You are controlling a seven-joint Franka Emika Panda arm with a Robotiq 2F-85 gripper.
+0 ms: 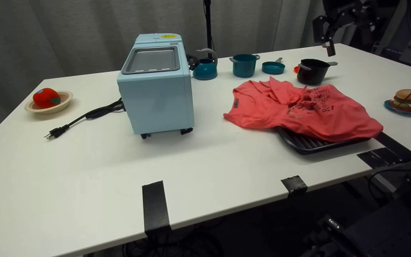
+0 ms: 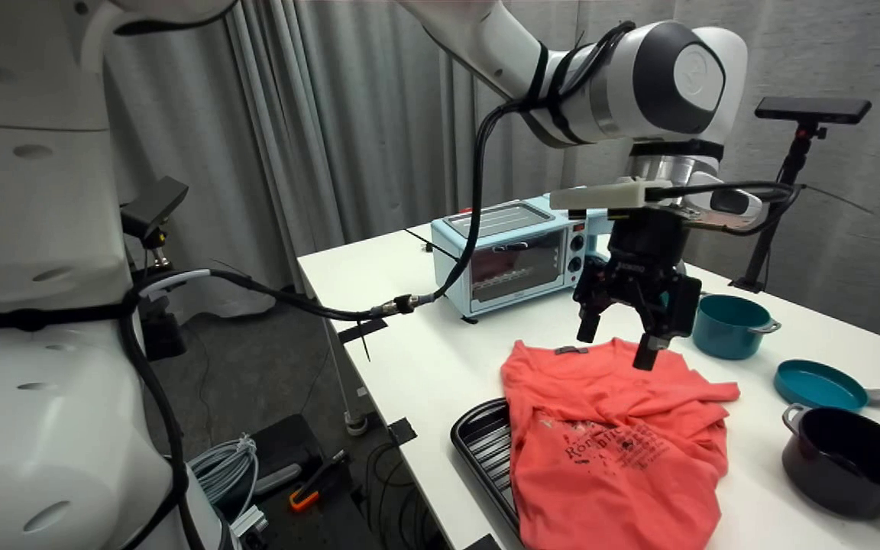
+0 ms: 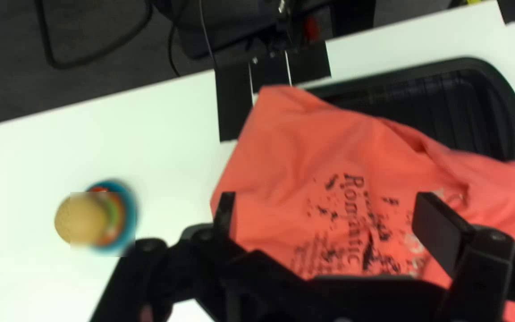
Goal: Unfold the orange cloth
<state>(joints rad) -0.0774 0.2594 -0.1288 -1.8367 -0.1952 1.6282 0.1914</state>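
The orange cloth (image 1: 337,114) is a coral-red shirt with dark printed lettering, lying wrinkled on the table. Part of it drapes over a black ridged tray (image 2: 478,451). Its neckline with a small tag points toward the toaster oven, and fabric is bunched along the side facing the pots. In the wrist view the printed part of the cloth (image 3: 293,147) shows below and between the fingers. My gripper (image 2: 616,347) hangs above the table, apart from the cloth. Its jaws stand wide, and nothing is held between the fingertips of the gripper (image 3: 322,203).
A light-blue toaster oven (image 1: 159,96) stands beyond the neckline. Along one side are a teal pot (image 2: 730,325), a teal pan (image 2: 818,383) and a black pot (image 2: 845,458). A toy burger (image 1: 407,98) sits on a blue plate. Black tape marks the table edge.
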